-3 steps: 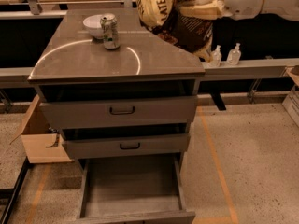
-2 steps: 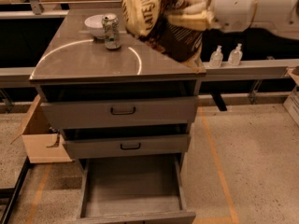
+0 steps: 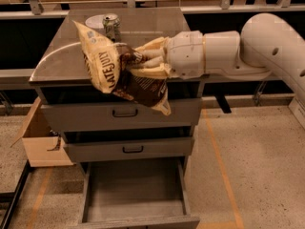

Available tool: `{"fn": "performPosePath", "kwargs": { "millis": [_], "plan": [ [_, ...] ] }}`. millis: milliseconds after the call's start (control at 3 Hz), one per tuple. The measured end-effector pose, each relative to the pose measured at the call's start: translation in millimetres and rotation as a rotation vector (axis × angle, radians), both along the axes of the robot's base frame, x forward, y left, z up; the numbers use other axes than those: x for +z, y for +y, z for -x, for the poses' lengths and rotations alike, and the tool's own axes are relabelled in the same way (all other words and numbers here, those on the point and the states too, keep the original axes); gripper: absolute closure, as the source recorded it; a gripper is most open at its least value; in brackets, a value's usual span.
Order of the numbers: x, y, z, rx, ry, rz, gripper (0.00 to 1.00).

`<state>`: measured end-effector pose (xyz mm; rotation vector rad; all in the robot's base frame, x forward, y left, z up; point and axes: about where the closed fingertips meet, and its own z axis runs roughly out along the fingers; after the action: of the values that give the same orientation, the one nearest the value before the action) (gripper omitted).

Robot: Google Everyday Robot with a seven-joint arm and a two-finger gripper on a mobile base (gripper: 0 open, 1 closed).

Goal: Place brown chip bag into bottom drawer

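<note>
My gripper [image 3: 143,65] is shut on the brown chip bag [image 3: 125,70], a crinkled dark brown and white foil bag with a tan-yellow lettered end pointing left. I hold it in the air in front of the cabinet's top edge, above the upper drawers. The bottom drawer [image 3: 136,192] is pulled open below, a wide shallow grey tray with nothing in it. My white arm [image 3: 248,49] reaches in from the right.
A green-white drink can [image 3: 111,26] and a white bowl [image 3: 95,21] stand at the back of the cabinet top [image 3: 147,25]. Two upper grey drawers with black handles [image 3: 125,112] are shut. An open cardboard box [image 3: 40,137] sits on the floor at the left.
My arm has come down and forward with the bag, from above the cabinet top's back right to in front of its front edge, over the open bottom drawer.
</note>
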<state>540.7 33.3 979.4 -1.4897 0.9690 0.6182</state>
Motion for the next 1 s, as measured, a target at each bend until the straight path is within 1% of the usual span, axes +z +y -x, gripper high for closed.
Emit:
{"fn": "performPosePath", "kwargs": {
  "millis": [333, 667, 1000],
  "plan": [
    [-36, 26, 20, 0.051, 0.036, 0.023, 1.00],
    [-57, 35, 36, 0.065, 0.059, 0.061, 1.00],
    [-95, 40, 44, 0.044, 0.086, 0.133, 1.00]
  ]
}}
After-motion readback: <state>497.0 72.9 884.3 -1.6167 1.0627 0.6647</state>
